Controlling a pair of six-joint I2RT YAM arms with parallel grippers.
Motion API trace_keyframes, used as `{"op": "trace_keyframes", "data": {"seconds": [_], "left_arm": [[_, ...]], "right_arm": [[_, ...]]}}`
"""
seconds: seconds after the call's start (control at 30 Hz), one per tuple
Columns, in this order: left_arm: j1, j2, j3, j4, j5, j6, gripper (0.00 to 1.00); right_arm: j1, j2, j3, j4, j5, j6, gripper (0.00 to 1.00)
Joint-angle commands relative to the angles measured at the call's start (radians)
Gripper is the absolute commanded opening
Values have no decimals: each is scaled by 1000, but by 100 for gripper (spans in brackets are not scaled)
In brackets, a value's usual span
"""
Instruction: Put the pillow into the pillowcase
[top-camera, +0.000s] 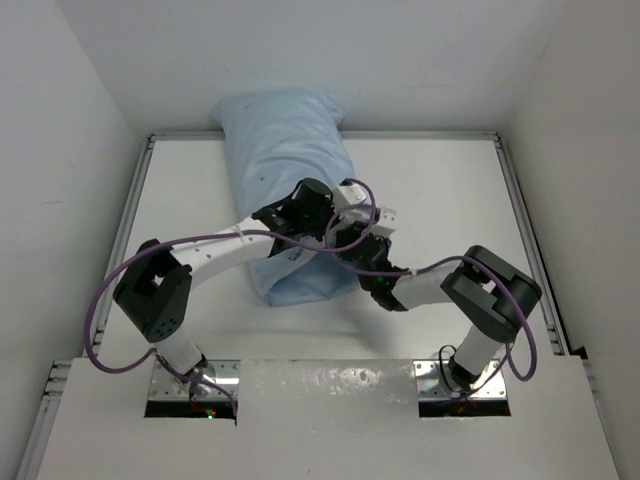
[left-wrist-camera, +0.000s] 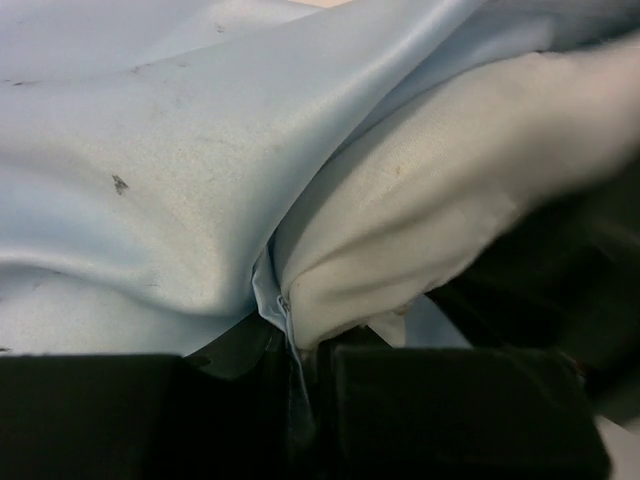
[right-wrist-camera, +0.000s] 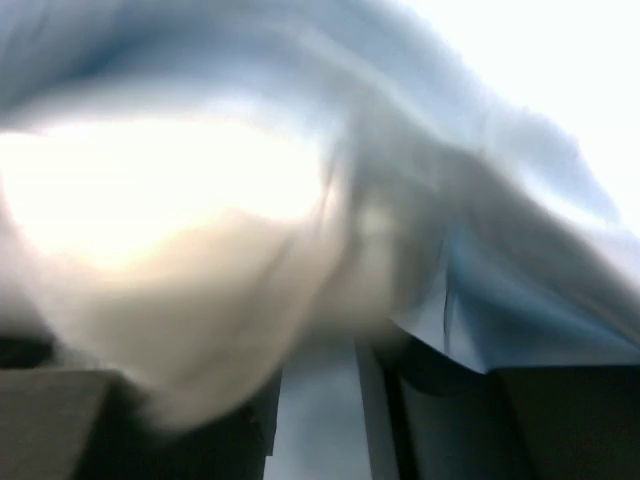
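**Pillow (left-wrist-camera: 430, 200), near corner uncovered**

Left claw (left-wrist-camera: 305, 400) clenched on pillowcase (left-wrist-camera: 150, 150) hem; right claw (right-wrist-camera: 320, 410) blurred, grip unreadable. Pillow corner bulged from the mouth just beyond both; long axis ran away from the arms along the surface (top-camera: 450, 200).

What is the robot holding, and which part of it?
The left gripper pinches the pillowcase by the edge of its opening, beside the pillow. The right gripper is too blurred to tell.
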Motion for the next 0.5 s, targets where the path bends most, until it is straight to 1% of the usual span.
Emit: {"op": "trace_keyframes", "data": {"seconds": [0.0,0.03,0.07,0.1,0.2,0.27,0.37,0.4,0.43,0.47], "left_arm": [[12,-19,59,34,88,-68,0],[12,-19,60,31,88,-80,0],[12,-18,62,28,114,-86,0],[12,-13,68,25,128,-95,0],[12,13,94,7,143,-117,0],[12,32,123,-2,147,-135,0],[12,45,152,-6,177,-155,0],[12,48,166,-10,186,-172,0],[12,53,170,-16,203,-181,0],[12,56,178,-21,211,-190,0]], "right_arm": [[-63,49,130,-205,153,218,35],[-71,63,150,-250,166,242,38],[-79,79,167,-282,198,260,45],[-80,107,198,-345,217,295,47],[-80,139,236,-427,246,325,51],[-80,162,256,-465,255,328,51],[-89,179,273,-589,301,352,54],[-98,181,276,-609,303,369,55],[-115,187,285,-631,303,378,60],[-131,189,293,-681,292,395,62]]}}
